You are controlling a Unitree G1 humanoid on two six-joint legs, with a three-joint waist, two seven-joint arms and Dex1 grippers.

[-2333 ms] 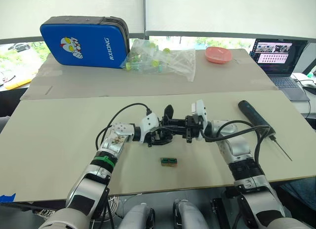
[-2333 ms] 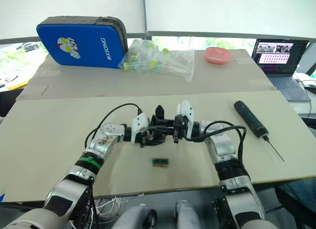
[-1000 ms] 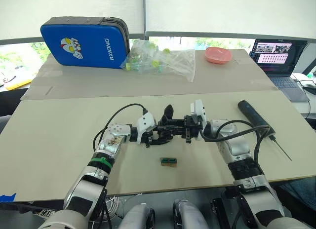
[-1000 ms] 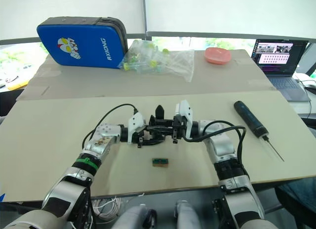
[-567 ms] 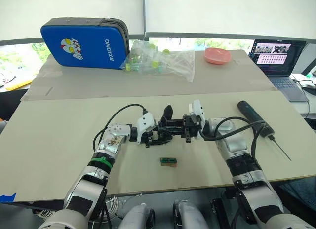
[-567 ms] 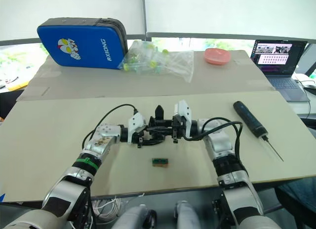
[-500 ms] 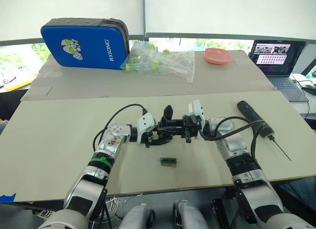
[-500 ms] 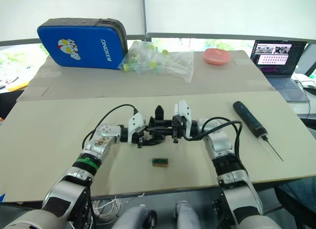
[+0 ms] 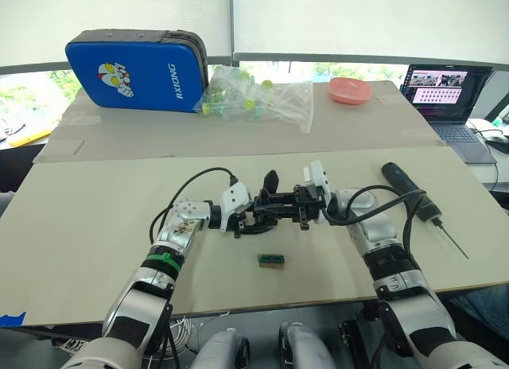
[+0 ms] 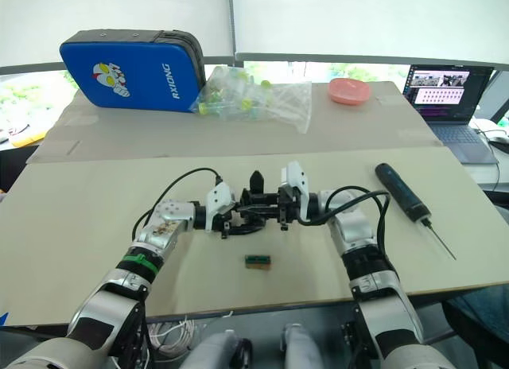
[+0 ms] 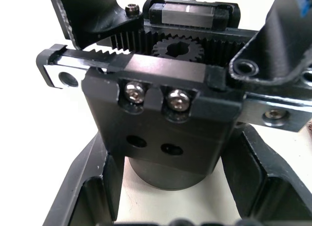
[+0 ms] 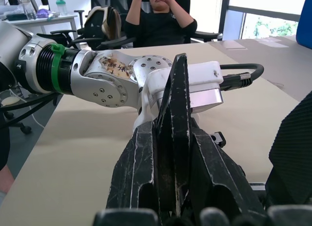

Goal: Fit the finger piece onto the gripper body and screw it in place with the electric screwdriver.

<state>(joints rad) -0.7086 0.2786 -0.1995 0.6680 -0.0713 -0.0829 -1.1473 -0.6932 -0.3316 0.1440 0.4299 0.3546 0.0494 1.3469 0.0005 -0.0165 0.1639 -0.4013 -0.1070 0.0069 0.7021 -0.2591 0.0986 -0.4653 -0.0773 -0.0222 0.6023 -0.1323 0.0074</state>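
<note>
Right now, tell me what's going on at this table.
The robot has both arms together at the middle of the table. The left gripper is shut on the gripper body, and the right gripper is shut on the finger piece, held right against the body. The electric screwdriver lies untouched on the table to the robot's right, so no screwing has begun. A small green-and-black block sits just in front of the grippers.

One electric screwdriver (image 9: 407, 189), one gripper body (image 9: 274, 211) and one finger piece (image 12: 176, 138). One blue case (image 9: 137, 68), one laptop (image 9: 449, 99), one pink dish (image 9: 351, 89).
</note>
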